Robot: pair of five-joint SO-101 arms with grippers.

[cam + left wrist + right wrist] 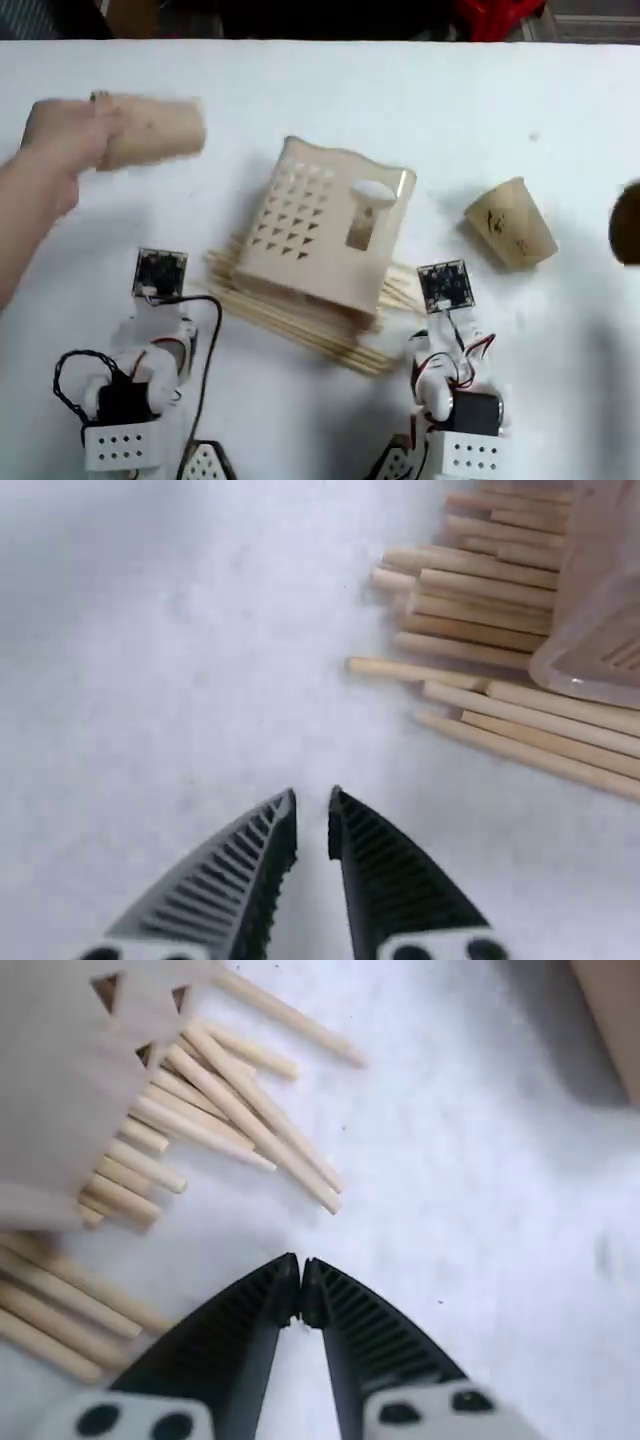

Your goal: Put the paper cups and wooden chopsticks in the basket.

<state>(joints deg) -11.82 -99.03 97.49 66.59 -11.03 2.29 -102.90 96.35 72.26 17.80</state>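
Person's hand [60, 135]: seen at the upper left of the high view, closed around a tan paper cup [155, 130] held sideways over the white table [300, 90]. A collision could be caused if an arm were swung toward that cup while the hand is there.

Left gripper [312, 805]: at the lower left, black ribbed jaws parted by a narrow gap, nothing held. The bare table lies beneath it, and the stick ends are near.

Pale wooden chopsticks [300, 320]: spread in a loose heap at centre, mostly pinned under the basket. If one were dragged out, the others could be rolled or scattered, and the basket shifted.

Beige perforated plastic basket [320, 225]: at centre, lying tipped on the heap, not upright. Whatever is dropped at it is likely to slide off unless it is first righted.

Right gripper [301, 1270]: at the lower right, tips pressed together, empty, just beside the stick ends.

Second tan paper cup [512, 222]: at centre right, lying on its side well apart from the basket. It could be rolled away by a glancing touch, or crushed by a hard pinch.
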